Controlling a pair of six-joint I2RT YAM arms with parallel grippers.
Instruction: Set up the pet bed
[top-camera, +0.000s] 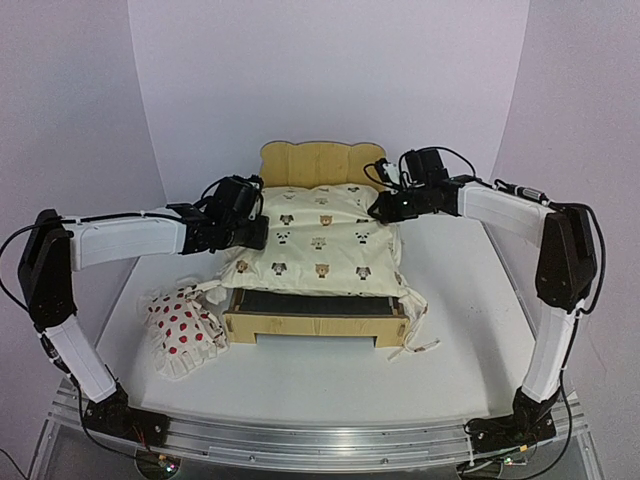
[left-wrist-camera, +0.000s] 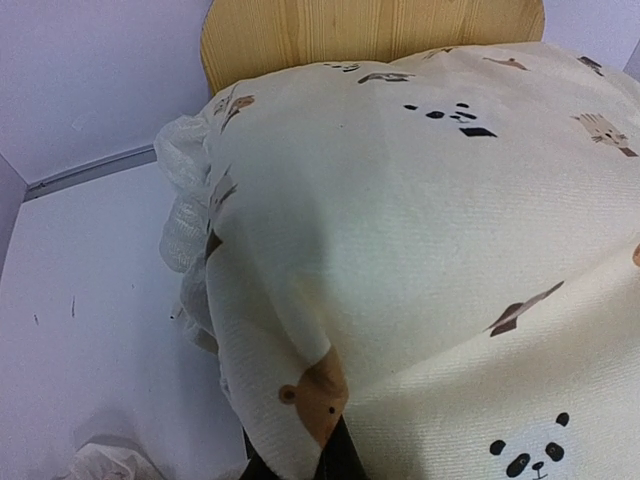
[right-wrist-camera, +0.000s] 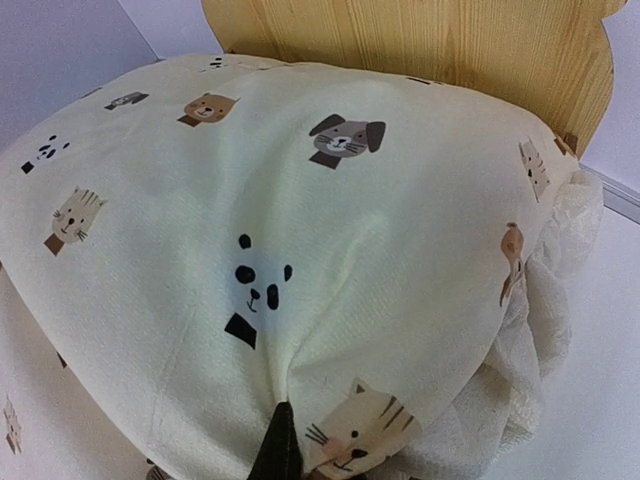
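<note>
quilt (top-camera: 320, 238) draped over the pet bed (top-camera: 315, 322), which sits mid-table (top-camera: 470, 340), headboard (top-camera: 320, 160) towards the far wall. left gripper (top-camera: 262, 232) is clamped on the quilt's left edge, and right gripper (top-camera: 381, 209) pinches its right edge up near the headboard. dotted pillow (top-camera: 183, 326) lies on the table, just beside the bed's left foot corner.

The 2 arms stretch inward toward mid-frame; the left gripper (top-camera: 260, 231) and right gripper (top-camera: 379, 210) each pinch the quilt (top-camera: 322, 243).
</note>
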